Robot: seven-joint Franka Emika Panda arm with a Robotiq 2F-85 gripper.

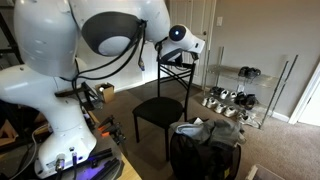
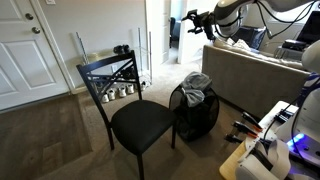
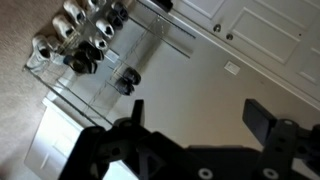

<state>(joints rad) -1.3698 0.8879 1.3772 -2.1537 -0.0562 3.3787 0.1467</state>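
We see the big white arm (image 1: 50,60) stretch high over the black chair (image 2: 140,122). The chair stands up straight on the carpet. Its long part up top is the back rail (image 1: 176,62), which runs side to side in an exterior view. The seat points away from the shoe rack (image 3: 85,55), which stands behind the chair. Just beside the chair's seat sits a black basket (image 2: 197,118) with grey clothes (image 2: 197,82) heaped on top.

The chair is lower than the pincer, and off to one side. In an exterior view the pincer (image 2: 194,18) hangs high and looks to be right over the basket. Where the back rail shows side to side, the pincer looks closer to that rail. So we cannot tell for sure which of the two it is nearer to. We think the rail is the nearer one.

In the wrist view the two fingers (image 3: 135,110) stand wide apart with nothing between them. They point past the chair, nearly level, toward the bare wall beside the shoe rack.
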